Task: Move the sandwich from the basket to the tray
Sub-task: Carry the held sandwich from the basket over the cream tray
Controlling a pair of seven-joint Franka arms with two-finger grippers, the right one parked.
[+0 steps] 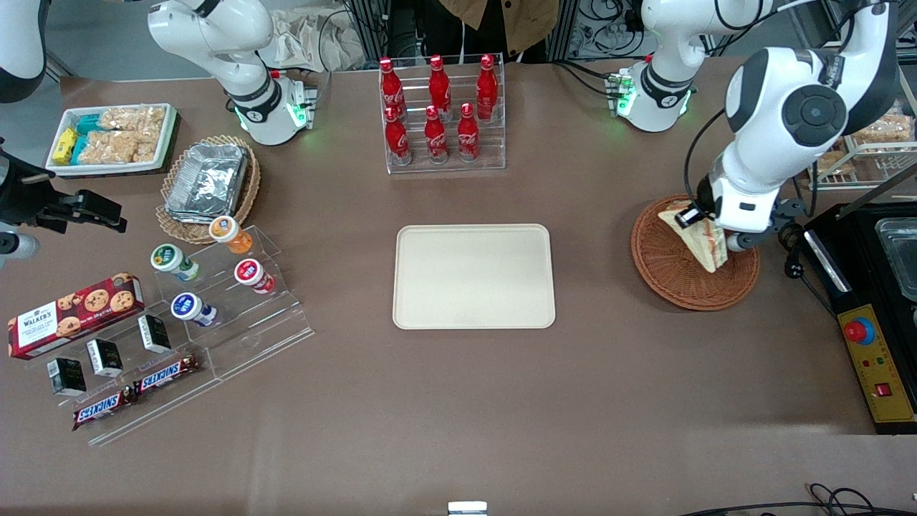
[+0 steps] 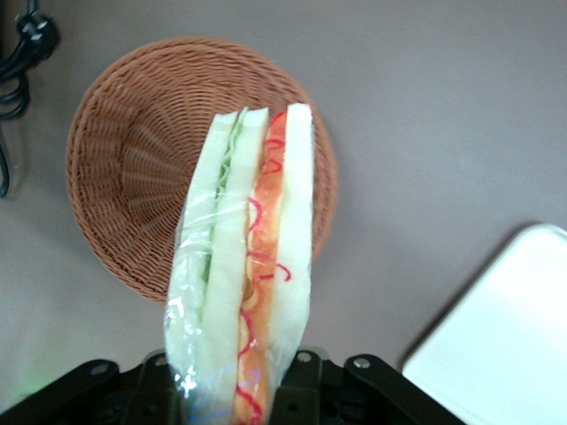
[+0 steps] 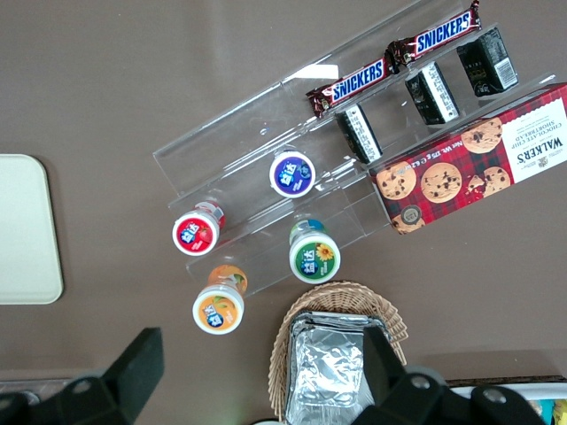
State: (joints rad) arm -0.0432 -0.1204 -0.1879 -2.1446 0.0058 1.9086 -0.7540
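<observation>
The sandwich [image 1: 698,236], a plastic-wrapped wedge of white bread with green and red-orange filling, hangs in my left gripper [image 1: 706,223] above the reddish-brown wicker basket [image 1: 670,276] at the working arm's end of the table. In the left wrist view the gripper [image 2: 226,390] is shut on the sandwich [image 2: 248,266], its fingers [image 2: 301,385] pressing the wedge's sides, and the basket [image 2: 133,159] lies empty below. The cream-beige tray [image 1: 474,276] lies flat at mid-table, empty; a corner of it shows in the left wrist view [image 2: 496,345].
A clear rack of red cola bottles [image 1: 440,115] stands farther from the front camera than the tray. A black control box [image 1: 870,337] sits beside the basket at the table's end. A tan basket with foil containers [image 1: 208,183] and snack displays [image 1: 179,315] lie toward the parked arm's end.
</observation>
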